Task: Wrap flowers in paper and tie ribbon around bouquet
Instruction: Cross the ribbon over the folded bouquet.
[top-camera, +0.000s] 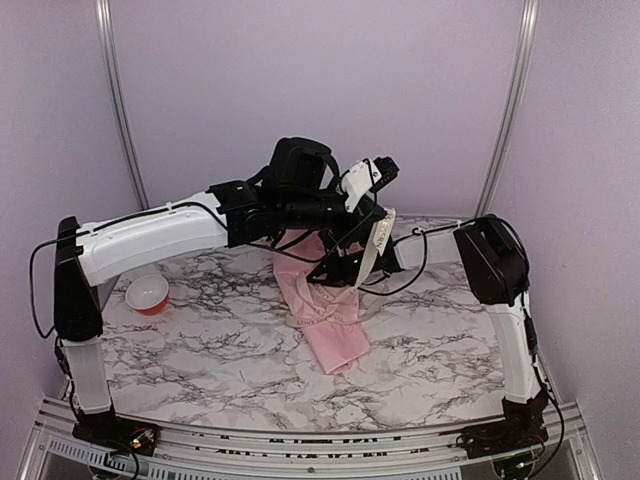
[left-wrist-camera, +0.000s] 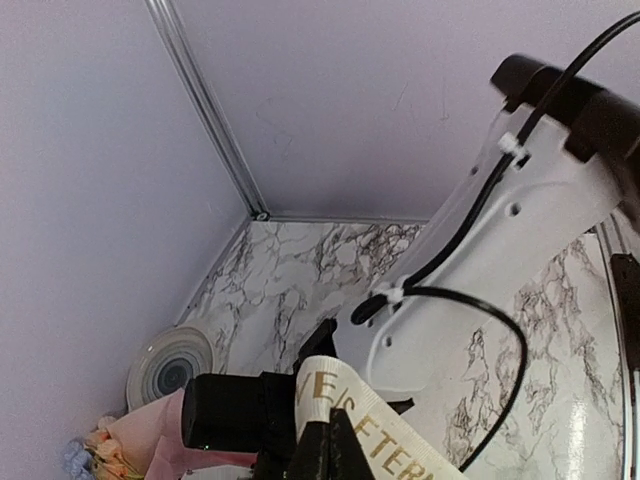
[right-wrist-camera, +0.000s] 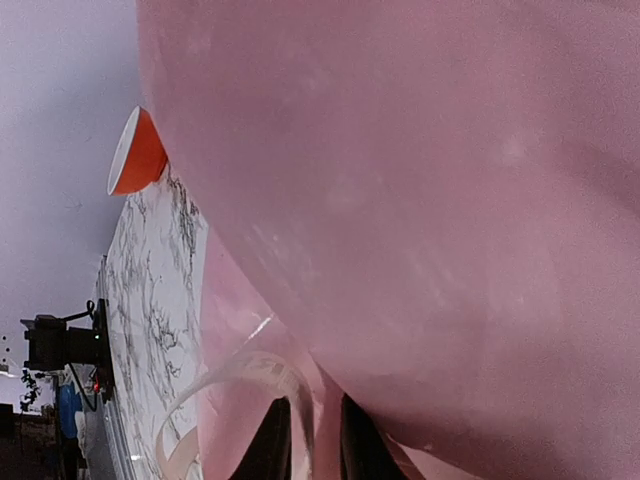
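Pink paper (top-camera: 338, 335) rolled into one bouquet (top-camera: 318, 300), lying flat in the middle of the marble table (top-camera: 200, 350), narrow end toward the arm bases, wide end under the two grippers. One bunch of flowers (left-wrist-camera: 97, 455) peeks out of the wide end, peach and pale blue blooms visible, bloom count too small to tell. One ribbon (top-camera: 381, 236), cream with gold-brown lettering, rises from the right side of the bouquet up to the grippers above it. Two arms, both meeting right over the bouquet. Left gripper (left-wrist-camera: 330, 445) clenched, pinching the ribbon well above the bouquet, lettered strip coming out between its fingers. Right gripper (right-wrist-camera: 315, 455) close against the bouquet's side, jaws parted a little, a loop of ribbon running through the gap, not visibly pinched, nothing gripped. One white link of the right arm (left-wrist-camera: 500, 250) crosses behind the ribbon. One bowl (top-camera: 148, 293), orange outside, white inside, upright, well apart to the left of the bouquet. One round grey-white ringed roll (left-wrist-camera: 170, 365), just beyond the bouquet's flower end, seen only from the left wrist view
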